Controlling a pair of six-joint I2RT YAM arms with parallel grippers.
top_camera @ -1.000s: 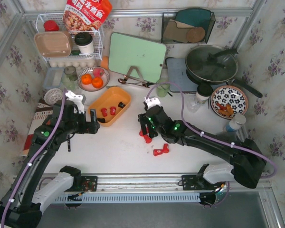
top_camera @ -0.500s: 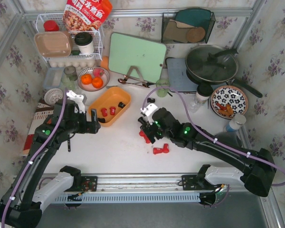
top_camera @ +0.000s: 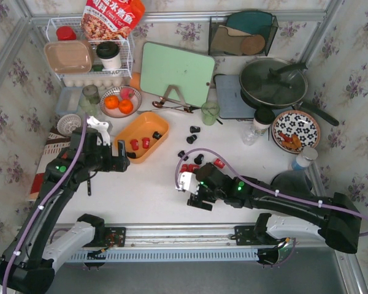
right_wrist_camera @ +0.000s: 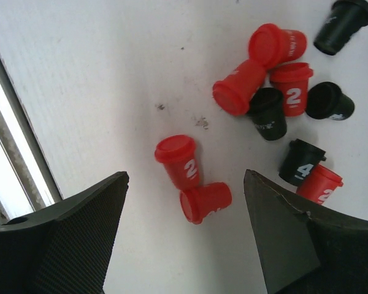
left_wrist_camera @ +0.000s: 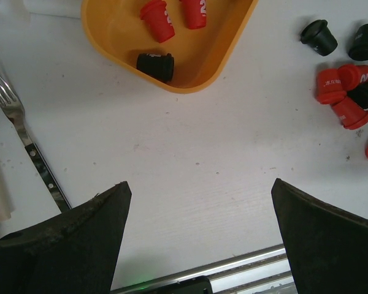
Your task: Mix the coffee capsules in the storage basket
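Only a few capsules (top_camera: 146,142) lie in the orange basket (top_camera: 141,127) and most are scattered on the table (top_camera: 147,190) beside it, so the job looks barely begun; the right claw (right_wrist_camera: 185,184) hangs open over two red ones, and the left claw (left_wrist_camera: 200,184) hovers open and empty near the basket.

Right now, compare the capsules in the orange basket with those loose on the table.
The basket capsules number four, two red, two black; the loose capsules are clearly more. The basket capsules lie inside the storage basket; the loose capsules lie scattered on the table. Both groups are red and black cups.
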